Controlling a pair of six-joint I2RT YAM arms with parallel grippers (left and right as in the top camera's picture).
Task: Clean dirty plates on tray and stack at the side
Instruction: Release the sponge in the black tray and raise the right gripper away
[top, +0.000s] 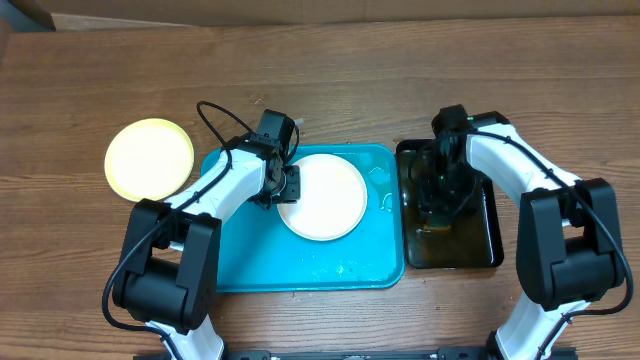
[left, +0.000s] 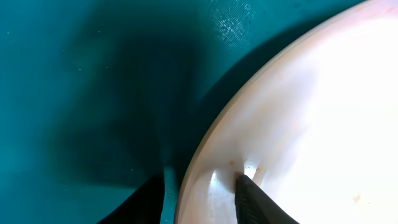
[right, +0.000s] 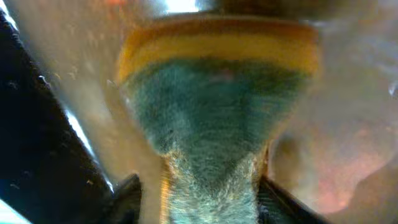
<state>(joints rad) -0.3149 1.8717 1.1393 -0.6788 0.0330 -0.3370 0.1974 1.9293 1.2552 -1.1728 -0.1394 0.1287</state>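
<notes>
The blue tray (top: 260, 262) lies mid-table, wet in patches. Just right of it sits a black tray (top: 488, 240) of brown liquid. A yellow plate (top: 150, 158) rests on the bare table beyond the blue tray's left end. A white plate (top: 330, 200) lies inside the blue tray, toward its far right part. Only these 2 plates show. The sponge (right: 217, 106) is right of the blue tray, down in the black one.

The likely trouble is slip. The white plate will be held only at its rim, on a wet face, so a push from the sponge could skate it loose. The soaked sponge may also drip on its way across to the blue tray.

The left arm reaches over the blue tray's left edge with its wrist bent down. The left claw (top: 288, 188) is part open around the white plate's left rim, with 1 finger (left: 249, 199) on top and 1 beneath. The right arm folds down over the black tray. The right claw (top: 437, 195) is pressed onto the sponge, squeezing it to a waist.
</notes>
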